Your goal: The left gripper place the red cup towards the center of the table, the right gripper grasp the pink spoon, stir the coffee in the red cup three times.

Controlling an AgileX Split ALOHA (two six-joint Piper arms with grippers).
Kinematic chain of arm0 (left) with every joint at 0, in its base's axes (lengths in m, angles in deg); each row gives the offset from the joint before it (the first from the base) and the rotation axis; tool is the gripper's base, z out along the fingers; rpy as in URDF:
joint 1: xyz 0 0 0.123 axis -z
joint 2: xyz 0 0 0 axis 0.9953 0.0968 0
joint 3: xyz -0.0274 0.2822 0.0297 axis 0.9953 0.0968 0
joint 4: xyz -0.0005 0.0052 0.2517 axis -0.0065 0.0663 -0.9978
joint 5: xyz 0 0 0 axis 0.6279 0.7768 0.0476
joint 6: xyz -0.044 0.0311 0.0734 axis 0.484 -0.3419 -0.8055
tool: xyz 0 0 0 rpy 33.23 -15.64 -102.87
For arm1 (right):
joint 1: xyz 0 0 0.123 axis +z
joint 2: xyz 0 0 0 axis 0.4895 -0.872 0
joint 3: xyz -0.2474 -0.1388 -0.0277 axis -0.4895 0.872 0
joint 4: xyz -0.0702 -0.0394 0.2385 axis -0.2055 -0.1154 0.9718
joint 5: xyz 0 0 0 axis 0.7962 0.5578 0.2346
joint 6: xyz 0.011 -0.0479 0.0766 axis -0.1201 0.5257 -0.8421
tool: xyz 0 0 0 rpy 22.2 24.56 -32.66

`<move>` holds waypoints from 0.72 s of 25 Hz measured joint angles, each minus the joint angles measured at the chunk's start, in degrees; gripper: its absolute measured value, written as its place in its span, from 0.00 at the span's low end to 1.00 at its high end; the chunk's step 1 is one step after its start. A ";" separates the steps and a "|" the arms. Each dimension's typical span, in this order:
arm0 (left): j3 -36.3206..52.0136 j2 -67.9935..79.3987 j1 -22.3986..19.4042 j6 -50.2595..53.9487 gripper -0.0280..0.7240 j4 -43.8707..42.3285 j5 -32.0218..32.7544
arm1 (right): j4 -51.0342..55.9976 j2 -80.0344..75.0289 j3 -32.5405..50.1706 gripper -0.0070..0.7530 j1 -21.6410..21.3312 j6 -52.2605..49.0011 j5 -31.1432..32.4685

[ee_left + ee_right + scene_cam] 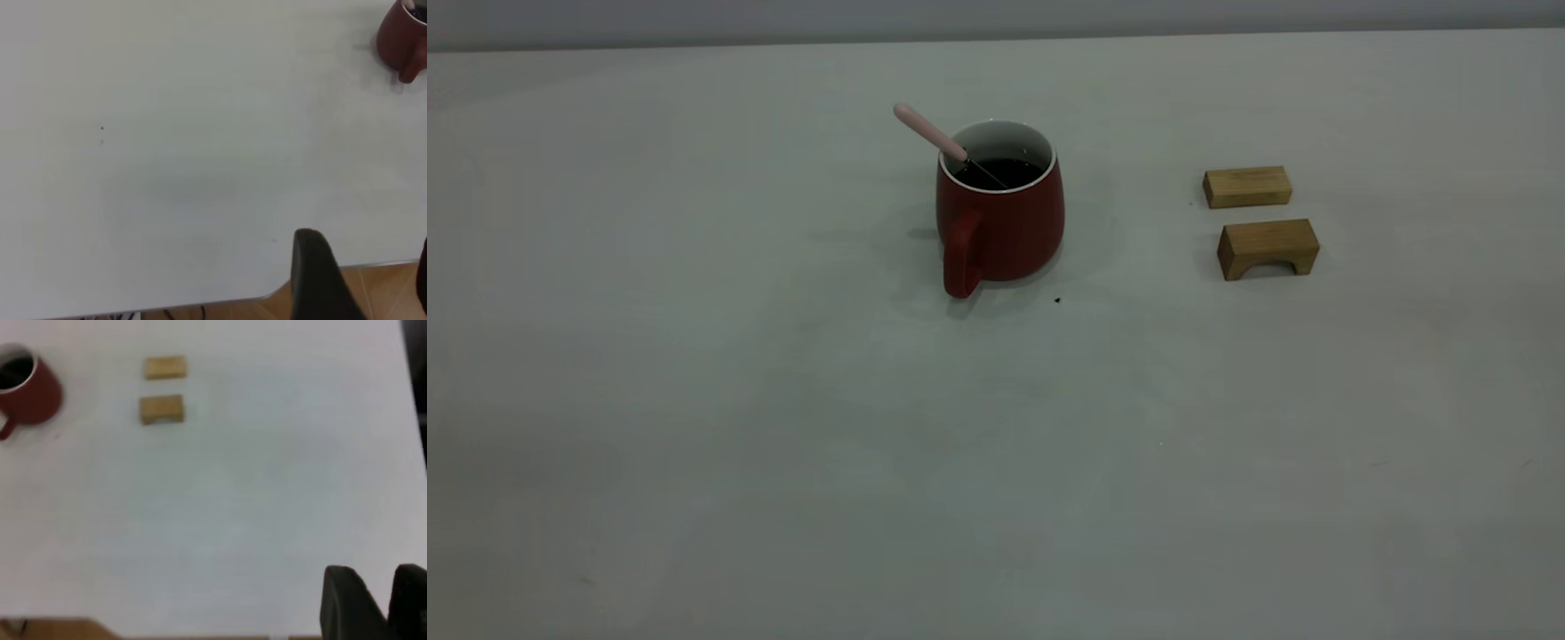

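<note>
The red cup (1005, 222) stands upright near the middle of the table (783, 400), its handle toward the camera, with dark coffee (1003, 172) inside. The pink spoon (929, 133) leans in the cup, its bowl in the coffee and its pink handle sticking out over the far-left rim. Neither arm appears in the exterior view. My left gripper (365, 243) hangs open over the table's edge, far from the cup (400, 40). My right gripper (373, 572) is also far from the cup (37, 397), its fingers slightly apart and holding nothing.
Two tan wooden blocks (1247, 187) (1267, 247) lie to the right of the cup, also seen from the right wrist as blocks (165, 368) (161, 409). A tiny black speck (1057, 300) sits just in front of the cup. The table edge and wooden floor (393, 287) show below the left gripper.
</note>
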 joint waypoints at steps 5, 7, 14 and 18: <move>0.00 0.00 0.00 0.00 0.62 0.00 0.00 | 2.61 12.67 11.05 0.27 -0.01 -0.06 -6.44; 0.00 0.00 0.00 0.00 0.62 0.00 0.00 | 2.83 15.37 12.58 0.27 0.40 -0.06 -6.24; 0.00 0.00 0.00 0.00 0.62 0.00 0.00 | 2.78 16.67 14.21 0.29 0.88 0.04 -4.26; 0.00 0.00 0.00 0.00 0.62 0.00 0.00 | 2.54 16.67 14.21 0.29 0.88 0.04 -4.26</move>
